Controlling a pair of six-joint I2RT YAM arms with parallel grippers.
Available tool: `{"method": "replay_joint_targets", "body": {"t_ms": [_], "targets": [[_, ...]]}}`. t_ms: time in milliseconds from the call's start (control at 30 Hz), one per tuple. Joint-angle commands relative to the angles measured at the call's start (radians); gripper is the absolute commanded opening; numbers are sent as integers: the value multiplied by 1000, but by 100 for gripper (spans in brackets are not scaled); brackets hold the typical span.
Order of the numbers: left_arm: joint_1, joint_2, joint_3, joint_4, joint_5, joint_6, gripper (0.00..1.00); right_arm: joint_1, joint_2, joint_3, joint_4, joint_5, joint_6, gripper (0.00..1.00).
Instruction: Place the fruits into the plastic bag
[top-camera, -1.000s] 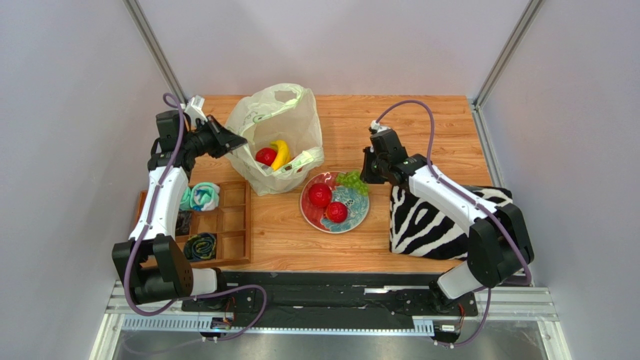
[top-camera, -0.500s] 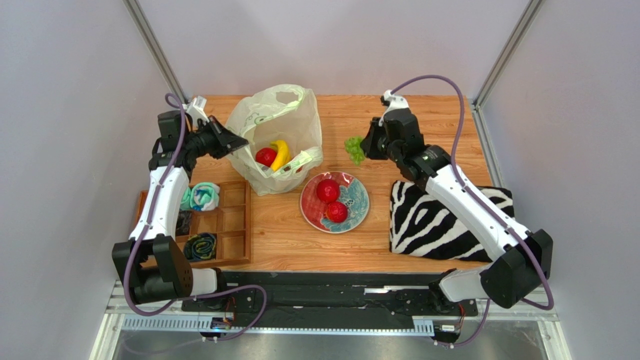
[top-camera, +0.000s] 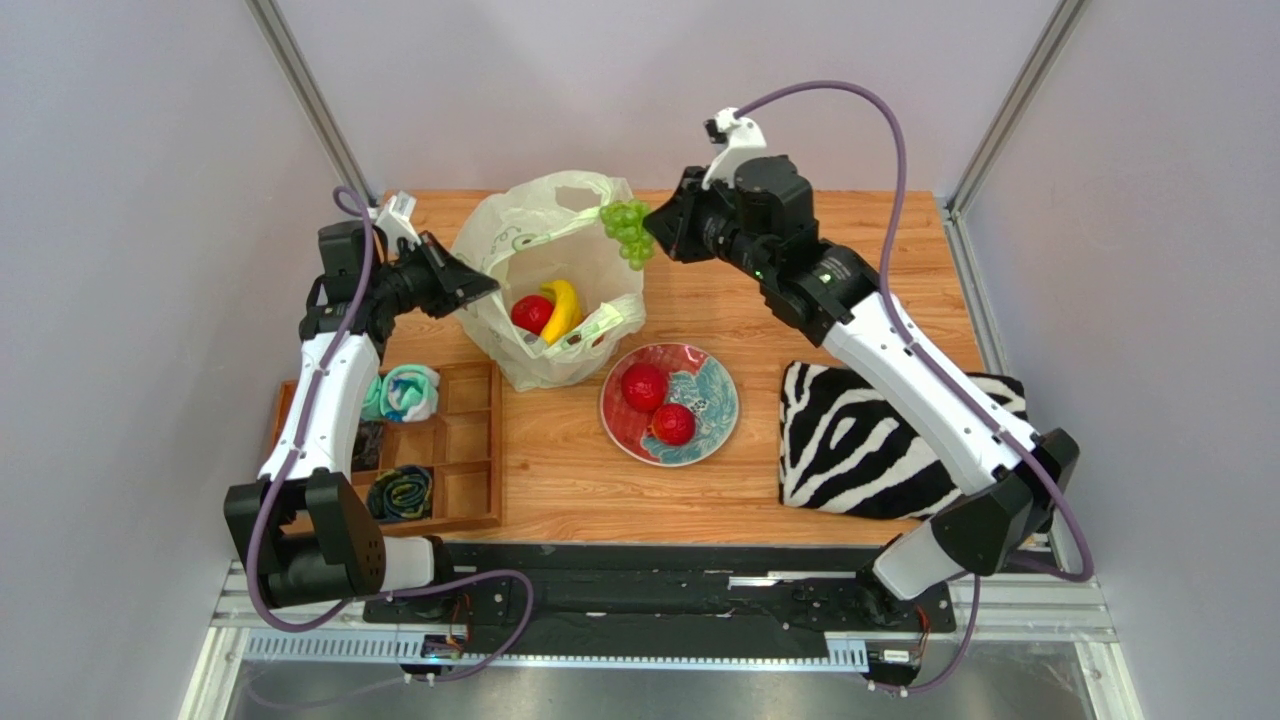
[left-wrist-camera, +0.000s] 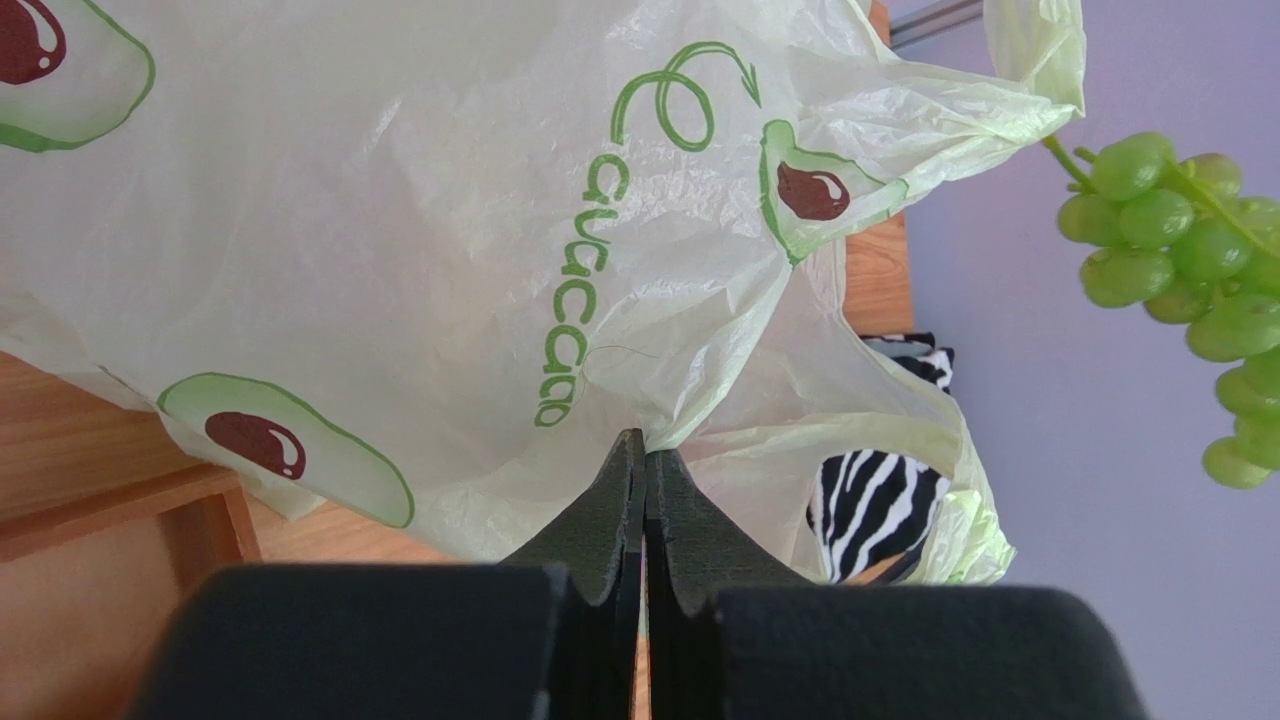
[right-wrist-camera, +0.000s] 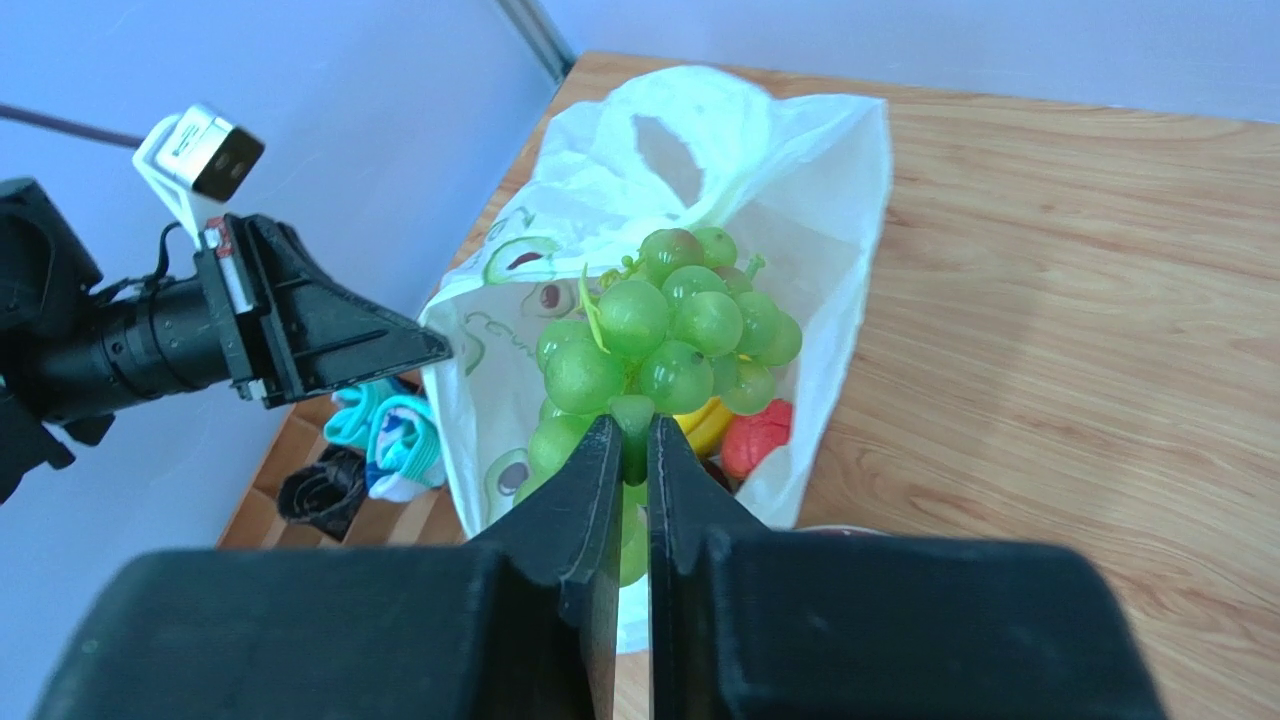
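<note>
The pale yellow-green plastic bag (top-camera: 549, 225) stands open at the back of the table, with a yellow banana (top-camera: 562, 308) and a red fruit (top-camera: 529, 312) inside. My left gripper (top-camera: 478, 282) is shut on the bag's left rim (left-wrist-camera: 706, 390) and holds it open. My right gripper (top-camera: 649, 237) is shut on the green grape bunch (top-camera: 625, 228) and holds it in the air above the bag's right rim; the grapes (right-wrist-camera: 669, 323) hang over the bag's mouth. Two red fruits (top-camera: 643, 386) lie on the patterned plate (top-camera: 718, 398). The dark oval fruit is out of view.
A wooden compartment tray (top-camera: 458, 450) with rolled teal cloths (top-camera: 403, 393) sits at the left. A zebra-striped cloth (top-camera: 879, 443) lies at the right, under the right arm.
My right gripper lifted the grape bunch off the plate and carried it up and left to above the bag's rim. The left gripper has not moved.
</note>
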Motion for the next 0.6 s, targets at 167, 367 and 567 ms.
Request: {"method": "replay_joint_targets", "body": {"t_ms": [167, 367, 567], "targets": [[-7, -31, 31, 20, 7, -1, 0, 50, 132, 125, -61, -63, 15, 0], [-9, -28, 26, 20, 12, -1, 0, 58, 237, 213, -112, -65, 12, 0], [-9, -25, 29, 22, 13, -1, 0, 62, 387, 342, -193, -55, -15, 0]]}}
